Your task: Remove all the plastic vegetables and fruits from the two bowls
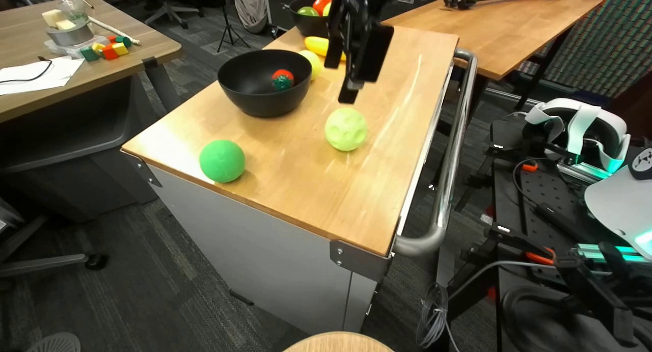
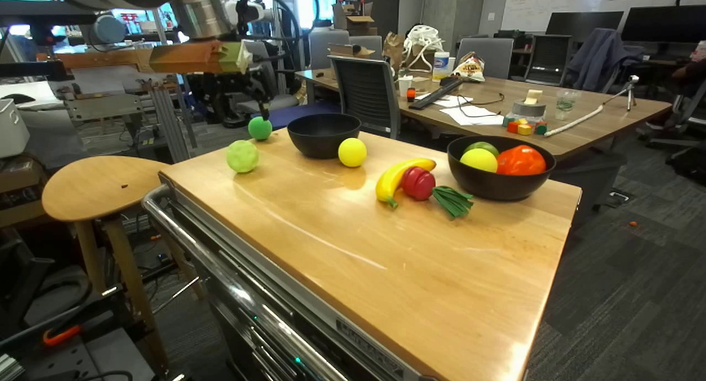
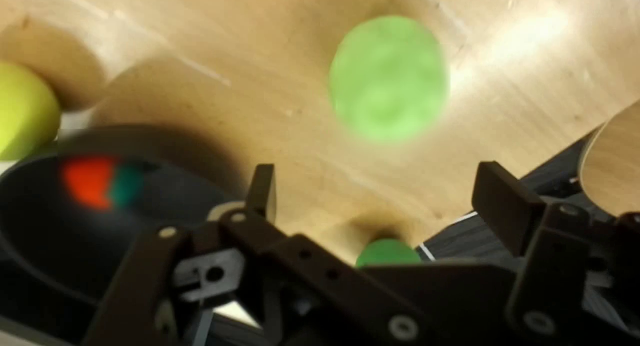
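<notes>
Gripper (image 3: pixel 376 191) spread empty, the red-green piece (image 1: pixel 282 79) in the bowl (image 1: pixel 265 105) near the table (image 2: pixel 342 237) edge seems light, best pinched mid-body.

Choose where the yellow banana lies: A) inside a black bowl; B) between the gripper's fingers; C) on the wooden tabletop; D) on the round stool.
C, because in an exterior view the yellow banana rests on the wooden tabletop, outside both the fuller bowl and the emptier bowl.

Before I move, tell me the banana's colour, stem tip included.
The banana is yellow with a green stem tip, showing best in an exterior view.
</notes>
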You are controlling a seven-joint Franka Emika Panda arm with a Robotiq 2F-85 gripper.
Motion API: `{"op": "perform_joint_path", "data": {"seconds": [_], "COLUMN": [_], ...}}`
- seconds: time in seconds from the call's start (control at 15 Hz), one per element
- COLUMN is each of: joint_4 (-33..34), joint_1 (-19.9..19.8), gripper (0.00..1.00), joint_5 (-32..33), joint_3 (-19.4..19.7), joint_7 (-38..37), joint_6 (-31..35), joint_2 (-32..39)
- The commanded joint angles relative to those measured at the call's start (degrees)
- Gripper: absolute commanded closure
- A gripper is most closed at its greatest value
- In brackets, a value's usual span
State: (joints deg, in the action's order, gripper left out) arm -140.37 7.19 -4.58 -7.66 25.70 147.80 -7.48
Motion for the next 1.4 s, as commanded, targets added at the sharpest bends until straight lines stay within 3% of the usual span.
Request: {"op": "perform_joint_path", "data": {"seconds": [0.0,0.27,0.8,0.87,1.0,1.33], "joint_4": [8.5,21.8,41.2,34.6,37.8,36.8], "joint_1": [0.3,-1.5,-4.0,-4.7,-4.7,-4.2], "gripper": [0.0,0.01,0.0,0.0,0.0,0.0], "joint_5": [-2.6,-2.2,4.2,3.2,3.8,5.8], "joint_3": [3.9,7.0,6.6,6.0,5.9,5.6], "joint_7": [3.7,0.6,-12.1,-9.5,-10.9,-11.1], "joint_6": [-5.0,-10.2,-19.1,-15.7,-16.6,-16.5], "joint_2": [-1.9,7.2,27.6,23.0,26.7,28.0]}}
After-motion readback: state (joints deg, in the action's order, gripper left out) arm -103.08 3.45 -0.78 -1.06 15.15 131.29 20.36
